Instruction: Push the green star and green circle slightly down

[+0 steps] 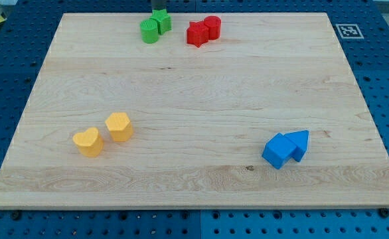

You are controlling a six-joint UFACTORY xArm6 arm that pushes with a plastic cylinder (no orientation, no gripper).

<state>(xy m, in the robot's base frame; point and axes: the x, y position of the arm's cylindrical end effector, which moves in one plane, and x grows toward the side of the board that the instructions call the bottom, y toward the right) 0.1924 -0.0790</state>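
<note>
The green star (162, 20) and the green circle (149, 30) sit touching each other near the board's top edge, left of centre; the circle is lower left of the star. My tip (158, 9) shows as a dark stub at the view's top edge, right above the green star, very close to it or touching it.
A red star (196, 34) and a red cylinder (212, 26) touch just right of the green pair. A yellow heart (88, 142) and a yellow hexagon (119, 126) lie at lower left. A blue cube (278, 151) and a blue triangle (300, 143) lie at lower right. The wooden board (194, 93) rests on blue pegboard.
</note>
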